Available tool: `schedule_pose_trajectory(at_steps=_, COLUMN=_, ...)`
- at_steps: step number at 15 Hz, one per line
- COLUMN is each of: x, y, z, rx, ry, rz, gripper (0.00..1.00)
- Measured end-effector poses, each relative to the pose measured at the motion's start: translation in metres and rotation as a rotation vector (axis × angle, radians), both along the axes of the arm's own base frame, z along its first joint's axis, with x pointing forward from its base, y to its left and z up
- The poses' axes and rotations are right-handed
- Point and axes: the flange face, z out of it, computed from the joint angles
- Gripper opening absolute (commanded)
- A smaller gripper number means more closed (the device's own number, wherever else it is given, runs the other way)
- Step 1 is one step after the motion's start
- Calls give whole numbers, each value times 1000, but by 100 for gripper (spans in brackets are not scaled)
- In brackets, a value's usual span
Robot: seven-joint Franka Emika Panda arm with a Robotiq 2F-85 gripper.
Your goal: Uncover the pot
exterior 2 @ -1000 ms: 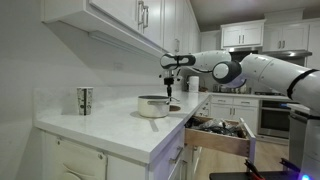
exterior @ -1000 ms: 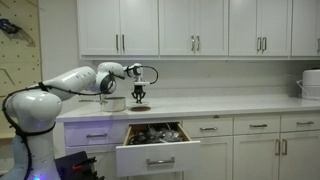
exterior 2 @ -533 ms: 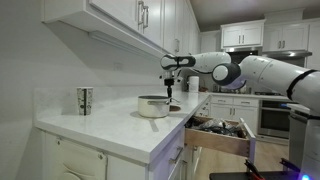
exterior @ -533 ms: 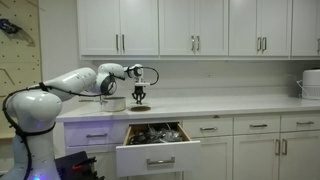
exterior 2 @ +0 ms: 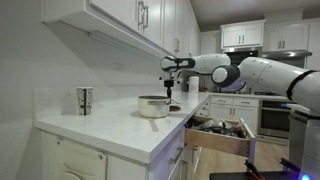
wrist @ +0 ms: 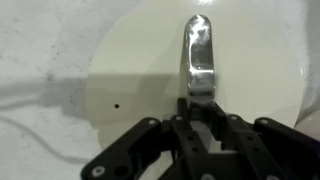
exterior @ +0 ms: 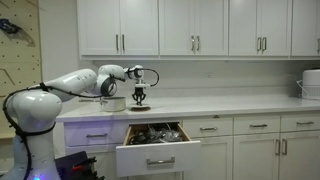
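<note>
The long white countertop (exterior: pixel 230 106) carries everything, above an open drawer (exterior: pixel 155 160). The small, low, round cream-white pot (exterior 2: pixel 153 105) stands on it, just beside the flat round disc (wrist: pixel 140 90) with a shiny metal handle (wrist: pixel 199 55). The gripper (wrist: pixel 200 108) straddles that handle's near end; whether it actually pinches it, I cannot tell.
</note>
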Motion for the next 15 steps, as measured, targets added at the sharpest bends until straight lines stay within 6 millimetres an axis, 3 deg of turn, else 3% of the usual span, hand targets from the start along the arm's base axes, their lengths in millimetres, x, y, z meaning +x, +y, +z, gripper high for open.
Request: schedule_pose_trajectory(at_steps=15, x=7, y=6, z=-17, rx=10, ry=-46, rz=5, gripper=6)
